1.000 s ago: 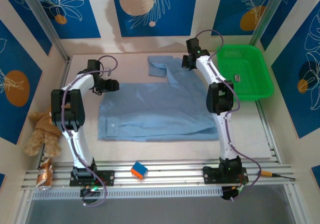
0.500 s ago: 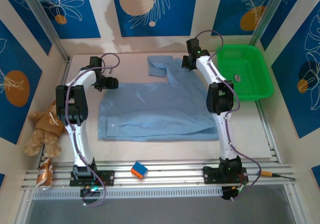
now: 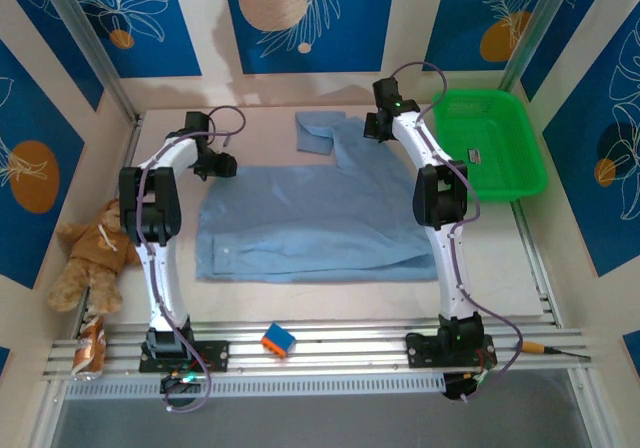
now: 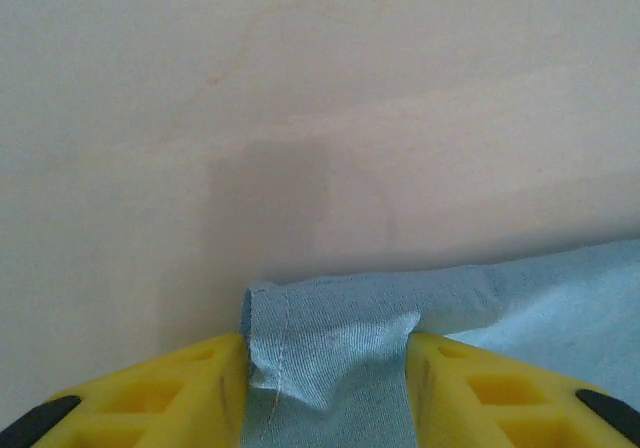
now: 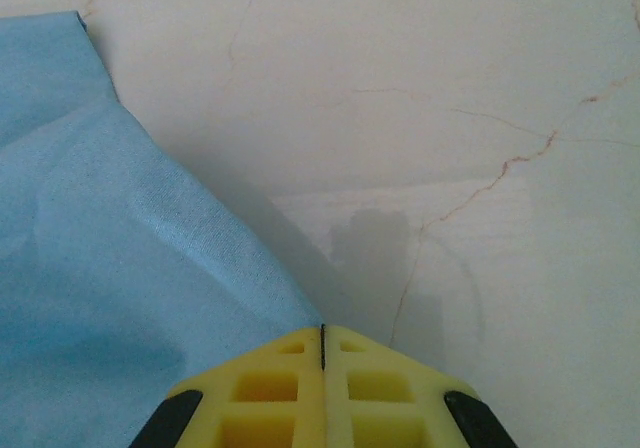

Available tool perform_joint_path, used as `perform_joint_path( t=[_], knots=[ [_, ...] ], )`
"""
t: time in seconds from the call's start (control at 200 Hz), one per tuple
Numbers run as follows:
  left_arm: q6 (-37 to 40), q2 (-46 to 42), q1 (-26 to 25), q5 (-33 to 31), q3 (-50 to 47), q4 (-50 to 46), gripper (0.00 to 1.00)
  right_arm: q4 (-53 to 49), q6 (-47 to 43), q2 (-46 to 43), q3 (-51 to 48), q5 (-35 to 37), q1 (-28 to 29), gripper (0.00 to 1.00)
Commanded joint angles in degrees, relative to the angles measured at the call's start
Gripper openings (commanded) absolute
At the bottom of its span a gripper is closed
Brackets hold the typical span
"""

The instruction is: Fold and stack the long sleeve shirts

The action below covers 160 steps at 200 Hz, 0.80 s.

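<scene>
**Shirt spread out, folding barely begun**
The light blue shirt [image 3: 320, 218] lies flat across the middle of the table [image 3: 500, 248], one bunched part at its far edge – no tidy fold and no stack, so I judge nearly all the work is left. The left gripper [image 3: 228, 166] sits at the shirt's far-left corner with a hem bunched between its parted jaws; I cannot tell if it is clamped. The right gripper [image 3: 372, 126] is clenched at the far-right edge – whether it pinches cloth is unclear.
</scene>
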Motion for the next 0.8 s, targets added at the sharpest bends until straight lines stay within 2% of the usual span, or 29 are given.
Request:
perform_joint_path(
  t=[0.0,0.15,0.31,0.435,0.6,0.795],
  knots=[
    [1.5,1.2,-0.6,-0.8,2.1,-1.2,0.41,-0.7,-0.5,-2.0,-0.9,-1.3,-0.3,0.0],
    [2.5,1.9,-0.8,-1.6,3.3,-2.1,0.31,-0.7,-0.5,-2.0,-0.8,-1.4,-0.3,0.0],
    [3.0,1.4,-1.0,-2.2,3.0,-1.8,0.09,-1.0,-0.6,-1.9,-0.7,-1.4,-0.4,0.0],
    [3.3,0.0,-1.2,-2.0,1.8,-0.9,0.0,-1.4,-0.9,-2.2,-0.9,-1.1,-0.1,0.0],
    [3.0,-3.8,-1.3,-2.7,-1.9,2.5,0.0,0.1,-0.3,-4.7,-3.0,-1.4,-0.2,0.0],
    [1.5,-10.6,-1.3,-0.5,-9.3,8.1,0.0,2.5,-0.3,-9.2,-6.3,-3.1,-0.4,0.0]
  ],
)
